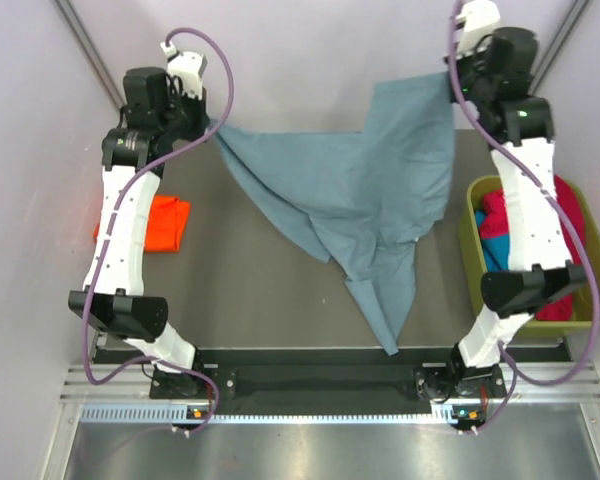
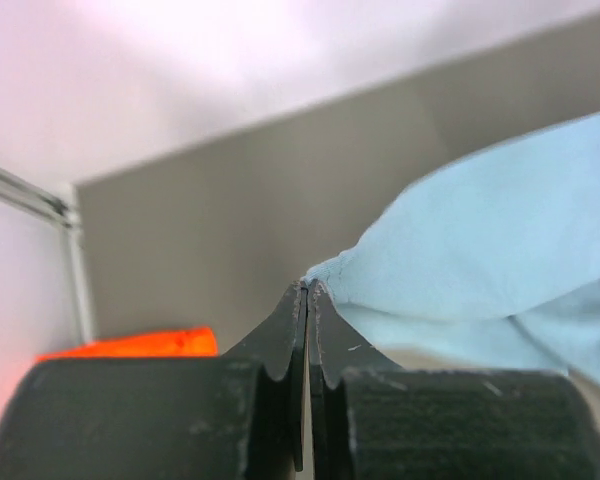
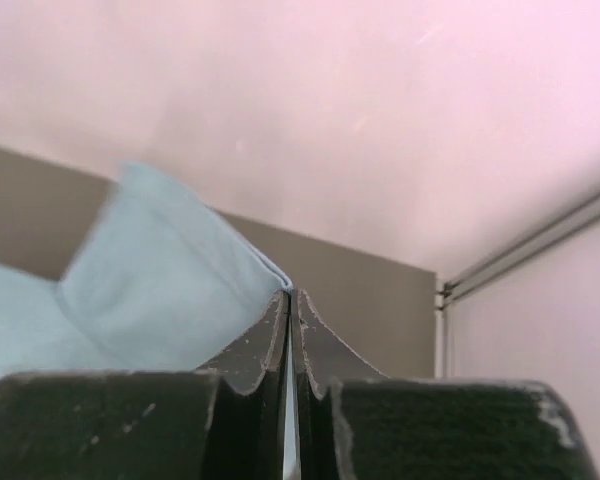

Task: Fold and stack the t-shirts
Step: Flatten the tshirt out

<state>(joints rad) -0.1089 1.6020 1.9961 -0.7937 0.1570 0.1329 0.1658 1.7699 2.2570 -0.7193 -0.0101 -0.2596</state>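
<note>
A dusty grey-blue t-shirt (image 1: 365, 200) hangs spread between both arms above the grey table, its lower end trailing toward the near edge. My left gripper (image 1: 212, 122) is shut on the shirt's left corner (image 2: 325, 272) at its fingertips (image 2: 308, 290). My right gripper (image 1: 450, 85) is held higher at the back right, shut on the shirt's other corner (image 3: 280, 280). A folded orange-red t-shirt (image 1: 165, 222) lies on the table at the left, partly under the left arm. Crimson-pink (image 1: 570, 210) and teal (image 1: 492, 250) t-shirts lie bunched in the bin.
An olive-green plastic bin (image 1: 472, 215) stands at the table's right edge, under the right arm. Pale enclosure walls and metal posts close in the back and sides. A black rail with the arm bases runs along the near edge.
</note>
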